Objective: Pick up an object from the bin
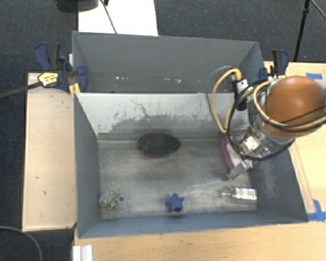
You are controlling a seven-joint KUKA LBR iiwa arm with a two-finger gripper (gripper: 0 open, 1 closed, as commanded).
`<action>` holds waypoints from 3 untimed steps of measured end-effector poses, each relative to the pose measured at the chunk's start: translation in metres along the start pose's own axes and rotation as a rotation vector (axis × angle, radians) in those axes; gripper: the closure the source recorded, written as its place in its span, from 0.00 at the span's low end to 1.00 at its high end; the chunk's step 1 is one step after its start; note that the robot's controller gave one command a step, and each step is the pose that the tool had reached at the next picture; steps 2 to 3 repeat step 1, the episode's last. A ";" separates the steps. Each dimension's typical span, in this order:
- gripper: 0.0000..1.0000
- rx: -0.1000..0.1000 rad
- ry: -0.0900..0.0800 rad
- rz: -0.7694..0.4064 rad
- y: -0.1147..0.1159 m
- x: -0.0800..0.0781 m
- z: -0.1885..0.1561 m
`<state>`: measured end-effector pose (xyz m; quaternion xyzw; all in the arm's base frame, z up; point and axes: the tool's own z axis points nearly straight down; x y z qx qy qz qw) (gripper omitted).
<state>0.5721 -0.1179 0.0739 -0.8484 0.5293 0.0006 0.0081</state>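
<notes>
The purple item (227, 151) lies on the right side of the bin (87, 162), near the foot of the right wall and about midway between back and front. It is partly covered by the arm's wrist. The gripper (234, 173) sits low in the bin, right at the item's front edge. Contact between them cannot be confirmed, and whether the gripper is spread or closed cannot be told from this angle.

A clear vial (240, 194) lies on its side just in front of the gripper, apart from it.

An orange cover (293, 102) caps the wrist above the right wall, with yellow cables (224, 102) looping off it over the bin's back right.

Further left:
- a blue star (175, 202) at the front centre;
- a black oval pad (158, 144) at the back centre;
- a grey lump (110, 200) in the front left corner.

All three lie well apart from the gripper.
</notes>
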 end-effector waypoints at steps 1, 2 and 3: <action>1.00 -0.007 0.012 -0.041 0.006 -0.002 -0.174; 1.00 -0.007 0.012 -0.041 0.006 -0.002 -0.174; 1.00 -0.007 0.012 -0.041 0.006 -0.002 -0.174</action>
